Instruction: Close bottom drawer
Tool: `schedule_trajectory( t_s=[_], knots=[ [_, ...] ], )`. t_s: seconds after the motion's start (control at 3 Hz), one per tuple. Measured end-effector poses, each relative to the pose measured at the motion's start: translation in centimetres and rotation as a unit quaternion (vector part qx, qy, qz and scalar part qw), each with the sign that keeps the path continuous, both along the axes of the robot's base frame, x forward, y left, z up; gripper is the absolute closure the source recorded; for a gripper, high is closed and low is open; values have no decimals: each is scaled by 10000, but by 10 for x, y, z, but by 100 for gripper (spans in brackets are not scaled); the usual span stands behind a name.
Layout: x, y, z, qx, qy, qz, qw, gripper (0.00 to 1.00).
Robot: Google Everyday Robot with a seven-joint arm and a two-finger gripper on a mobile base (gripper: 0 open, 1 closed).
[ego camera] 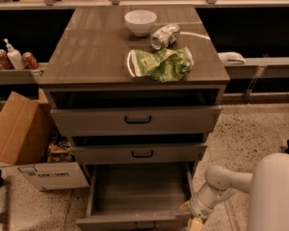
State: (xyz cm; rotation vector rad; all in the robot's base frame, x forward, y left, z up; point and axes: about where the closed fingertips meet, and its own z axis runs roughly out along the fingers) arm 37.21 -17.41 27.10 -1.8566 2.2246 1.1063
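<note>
The bottom drawer point(135, 196) is pulled far out of the grey wood-grain cabinet, showing its plain grey box interior. Its front panel runs along the lower edge of the view, with the handle barely showing. My white arm point(221, 189) reaches in from the lower right. The gripper point(195, 221) is at the drawer's front right corner, partly cut off by the bottom of the view. The middle drawer point(139, 153) and the top drawer point(137, 120) above are each open a little.
On the cabinet top are a white bowl point(140, 22), a tipped can point(164, 36) and a green chip bag point(161, 64). A cardboard box point(17, 129) and a white carton point(50, 174) stand on the floor at the left. Speckled floor lies to the right.
</note>
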Motion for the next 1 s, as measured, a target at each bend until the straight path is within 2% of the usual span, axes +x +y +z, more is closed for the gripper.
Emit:
schedule_trajectory(
  t_s=[0.33, 1.0],
  knots=[
    [-4, -1, -24, -267, 89, -27, 9996, 49],
    [-14, 6, -53, -734, 135, -84, 9972, 97]
  ],
)
